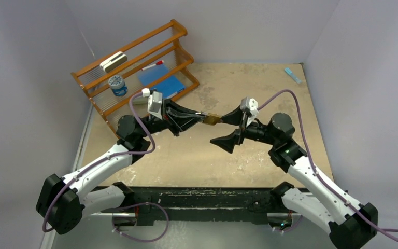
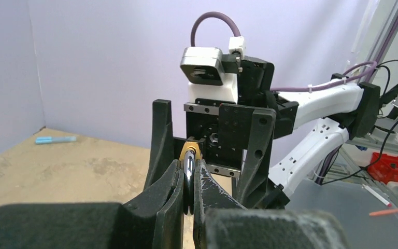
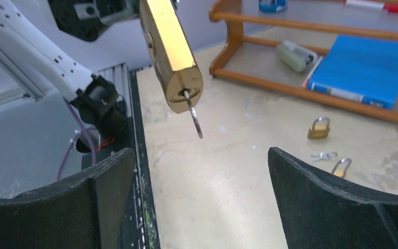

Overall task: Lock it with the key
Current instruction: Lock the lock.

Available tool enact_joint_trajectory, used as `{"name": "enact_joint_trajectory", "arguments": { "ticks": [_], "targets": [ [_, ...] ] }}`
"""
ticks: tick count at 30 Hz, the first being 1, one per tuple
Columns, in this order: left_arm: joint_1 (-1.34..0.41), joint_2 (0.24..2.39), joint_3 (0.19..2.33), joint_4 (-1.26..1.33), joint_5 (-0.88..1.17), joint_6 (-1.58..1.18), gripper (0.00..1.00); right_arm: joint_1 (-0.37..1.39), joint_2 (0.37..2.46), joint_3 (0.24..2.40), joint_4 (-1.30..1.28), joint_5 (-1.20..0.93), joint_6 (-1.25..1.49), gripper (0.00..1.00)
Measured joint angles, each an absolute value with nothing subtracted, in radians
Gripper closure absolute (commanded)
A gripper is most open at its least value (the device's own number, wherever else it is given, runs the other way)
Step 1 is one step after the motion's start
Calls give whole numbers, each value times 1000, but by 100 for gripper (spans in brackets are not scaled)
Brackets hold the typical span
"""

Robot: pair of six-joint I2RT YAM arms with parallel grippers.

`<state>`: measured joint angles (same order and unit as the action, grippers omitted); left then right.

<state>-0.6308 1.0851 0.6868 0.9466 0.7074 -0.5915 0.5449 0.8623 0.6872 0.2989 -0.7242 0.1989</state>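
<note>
Clamping the padlock [image 3: 171, 57], left hand [image 2: 189, 176] points its key [image 3: 193, 115] toward right hand [image 3: 199, 155].

I see just a brass sliver of the padlock [image 2: 190, 151] inside the left gripper [image 2: 188, 175]; above the right gripper [image 3: 201, 153], its far end runs off the frame.

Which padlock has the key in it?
The big padlock held up by the left end effector; the key sticks out of its base. The two small padlocks lie on the table.
</note>
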Motion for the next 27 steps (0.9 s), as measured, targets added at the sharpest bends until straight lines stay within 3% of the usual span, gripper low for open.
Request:
{"name": "enact_joint_trajectory", "arguments": {
  "ticks": [18,27],
  "targets": [
    [-631,1079,671,1079,676,-625,100,545,974,523,1087,-769,405,1],
    [-631,1079,671,1092,677,-635,100,545,1068,603,1233,-833,459,2]
  ]
}}
